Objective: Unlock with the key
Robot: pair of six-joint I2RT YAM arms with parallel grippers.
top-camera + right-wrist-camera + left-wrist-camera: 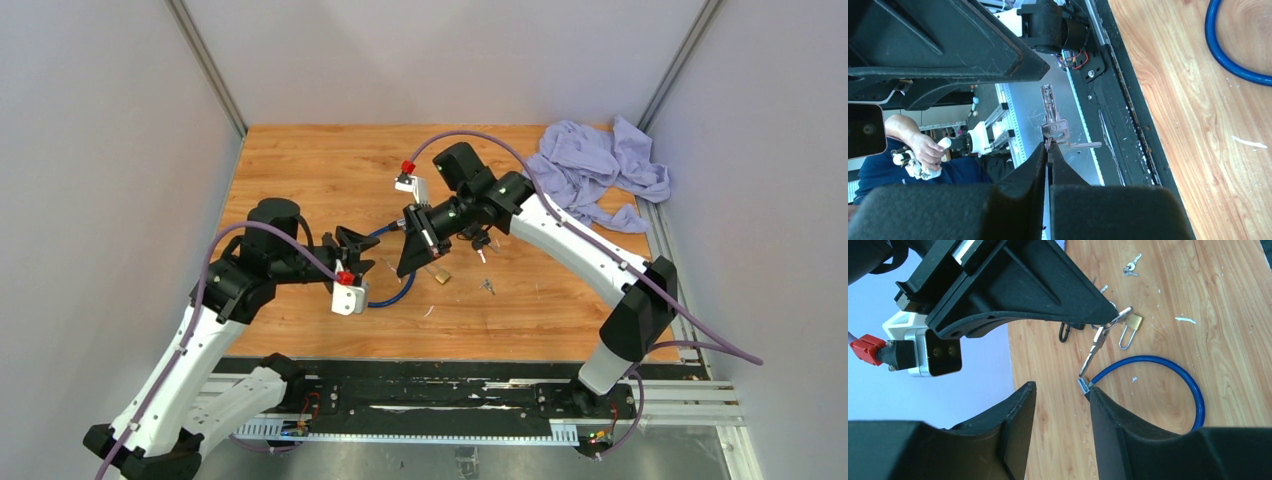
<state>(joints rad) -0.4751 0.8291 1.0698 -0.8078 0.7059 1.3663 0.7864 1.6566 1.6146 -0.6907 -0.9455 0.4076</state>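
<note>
From above: left claw at nine o'clock of the wooden table, fingers apart, pointing toward three o'clock. Facing it from two o'clock, right claw, fingers pressed together, tip angled down toward six o'clock. Blue cable looped on the wood under and between both claws. Small brass padlock flat on the table, just at four o'clock of the right claw's tip. Loose keys further toward three o'clock, apart from the padlock. Crumpled pale cloth in the far corner, at one o'clock.

From the left wrist: own two fingers at six o'clock, standing apart. Metal end of the blue cable just beside the tip of the finger on the five o'clock side; touching or not, cannot tell. Right claw filling the view from ten o'clock, tip right of centre. Key hanging from that tip on a ring, blade aimed at seven o'clock, its point close to the cable's metal end. Padlock at three o'clock of the tip, on the wood.

From the right wrist: own fingers together at six o'clock, clamped on the head of the key, blade up toward twelve o'clock. Second key on the same bunch, sticking out toward three o'clock. Left claw looming at ten o'clock. Arc of blue cable at one o'clock.
</note>
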